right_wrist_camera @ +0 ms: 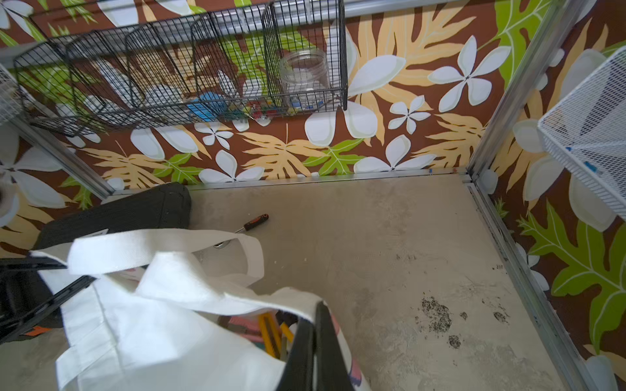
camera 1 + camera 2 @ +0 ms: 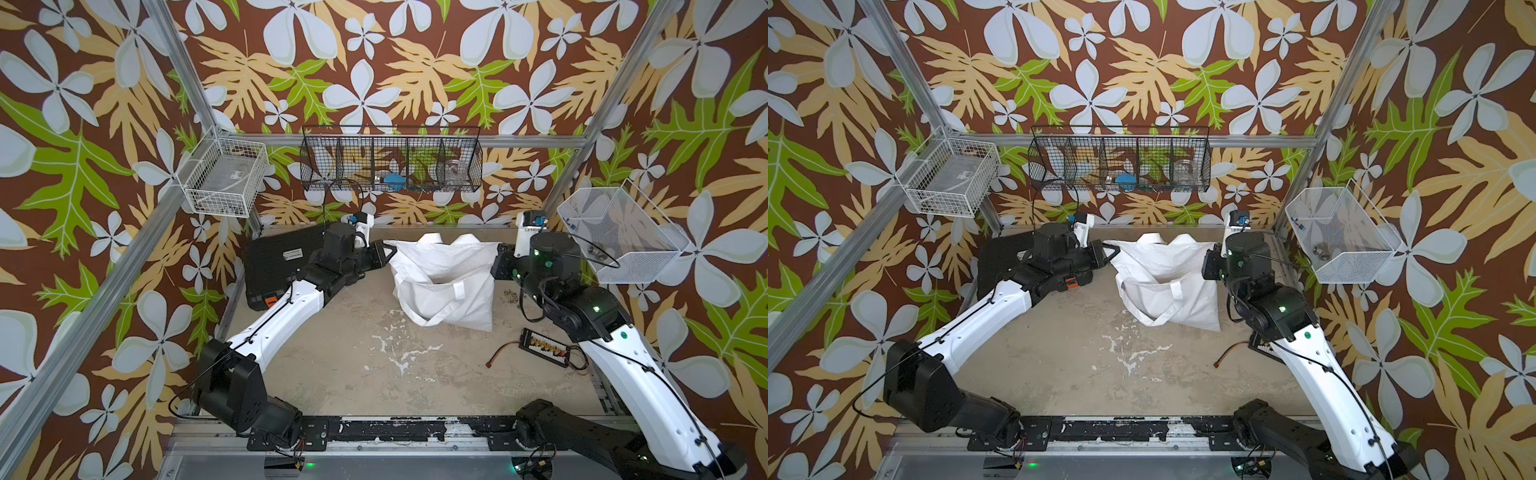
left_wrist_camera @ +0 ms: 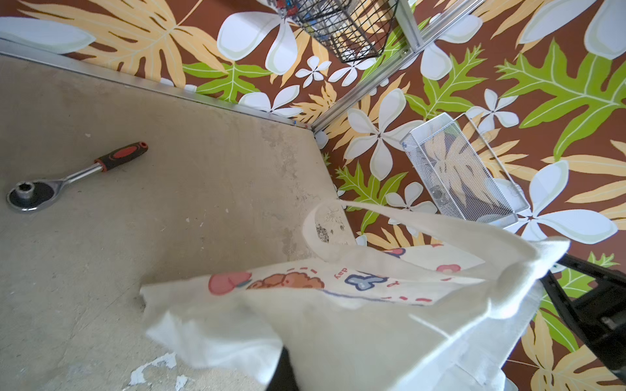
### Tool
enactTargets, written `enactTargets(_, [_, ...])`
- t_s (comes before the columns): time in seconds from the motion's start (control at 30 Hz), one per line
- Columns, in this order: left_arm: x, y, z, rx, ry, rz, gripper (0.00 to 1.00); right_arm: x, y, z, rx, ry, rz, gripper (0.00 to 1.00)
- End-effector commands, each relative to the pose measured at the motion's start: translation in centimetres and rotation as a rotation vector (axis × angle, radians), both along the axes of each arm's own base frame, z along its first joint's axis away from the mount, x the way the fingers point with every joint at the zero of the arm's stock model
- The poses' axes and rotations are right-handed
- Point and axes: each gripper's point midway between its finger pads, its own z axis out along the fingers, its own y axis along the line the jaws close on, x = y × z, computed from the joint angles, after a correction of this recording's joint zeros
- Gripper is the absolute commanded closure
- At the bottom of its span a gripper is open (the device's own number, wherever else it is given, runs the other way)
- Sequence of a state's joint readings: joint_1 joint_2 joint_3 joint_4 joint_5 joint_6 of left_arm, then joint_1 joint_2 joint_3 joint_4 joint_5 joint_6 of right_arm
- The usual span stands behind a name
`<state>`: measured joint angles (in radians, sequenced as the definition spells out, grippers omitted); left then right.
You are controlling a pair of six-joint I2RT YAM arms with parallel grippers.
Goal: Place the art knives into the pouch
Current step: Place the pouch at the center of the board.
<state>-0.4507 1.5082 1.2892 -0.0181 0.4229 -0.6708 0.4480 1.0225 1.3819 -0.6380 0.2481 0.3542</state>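
Observation:
The pouch [image 2: 444, 286] [image 2: 1167, 286], a white cloth tote, hangs between both grippers at the back of the table, and its mouth is held open. My left gripper [image 2: 390, 251] [image 2: 1115, 250] is shut on its left rim. In the left wrist view the pouch [image 3: 338, 331] covers the jaws and only one black finger [image 3: 283, 372] shows. My right gripper [image 2: 496, 259] [image 2: 1206, 262] [image 1: 315, 311] is shut on the right rim. The yellow art knife [image 1: 271, 333] lies inside the pouch [image 1: 135, 331], seen only in the right wrist view.
A black tool case [image 2: 274, 266] with orange latches lies left of the pouch. A ratchet wrench [image 3: 67, 176] [image 1: 247, 226] lies behind the pouch. A black connector board [image 2: 544, 343] with wires lies at the right. Wire baskets [image 2: 390, 160] [image 2: 224, 176] [image 2: 615, 237] hang on the walls.

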Motion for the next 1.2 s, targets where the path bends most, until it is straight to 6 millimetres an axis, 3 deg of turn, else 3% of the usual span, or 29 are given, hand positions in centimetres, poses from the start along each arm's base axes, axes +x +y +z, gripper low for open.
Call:
enactTargets(0.0, [1.5,-1.4,2.2,-0.044,-0.055,-0.041,1.00,-1.7,2.0,0.7,0.057,-0.022,0.145,1.00])
enactTargets(0.1, [3.4,-3.7,3.0,-0.093,-0.078,-0.116,1.00,-3.0,6.2,-0.8,0.138,0.032,0.361,1.00])
enactTargets(0.3, [6.7,-7.8,5.6,-0.159,-0.124,-0.253,1.00,-5.8,17.6,-3.5,0.236,0.131,0.749,1.00])
enactTargets(0.37, [7.5,-8.9,6.0,-0.191,-0.111,-0.291,1.00,-5.4,20.3,-4.2,0.256,0.163,0.821,1.00])
enactTargets(0.43, [8.2,-9.2,5.7,-0.204,-0.100,-0.297,1.00,-4.4,21.8,-4.8,0.250,0.175,0.842,1.00])
enactTargets(0.53, [10.2,-7.6,2.6,-0.181,-0.045,-0.245,1.00,-2.0,21.9,-6.9,0.153,0.193,0.782,1.00])
enactTargets(0.57, [10.8,-6.9,1.8,-0.189,-0.031,-0.233,1.00,-1.6,21.9,-7.4,0.132,0.189,0.783,0.95])
enactTargets(0.63, [10.9,-6.1,0.8,-0.217,-0.010,-0.230,1.00,-1.2,21.4,-7.9,0.103,0.180,0.782,0.49])
enactTargets(0.67, [10.7,-6.0,0.8,-0.220,-0.010,-0.230,1.00,-0.9,20.7,-7.9,0.102,0.170,0.765,0.34])
enactTargets(0.8, [10.3,-5.7,1.3,-0.205,-0.022,-0.232,1.00,-0.4,16.6,-4.6,0.118,0.055,0.676,0.04])
enactTargets(0.87, [10.0,-5.5,1.7,-0.197,-0.031,-0.231,1.00,-0.1,14.0,-2.3,0.123,-0.014,0.614,0.00])
enactTargets(0.93, [9.7,-5.4,1.7,-0.197,-0.031,-0.235,1.00,0.8,12.2,-1.4,0.124,-0.030,0.566,0.00])
enactTargets(1.03, [8.6,-5.2,1.4,-0.216,-0.033,-0.250,1.00,3.1,10.7,-2.0,0.109,-0.012,0.512,0.00])
enactTargets(1.17, [6.9,-4.8,1.1,-0.238,-0.038,-0.270,1.00,6.2,10.2,-3.7,0.140,-0.004,0.514,0.00])
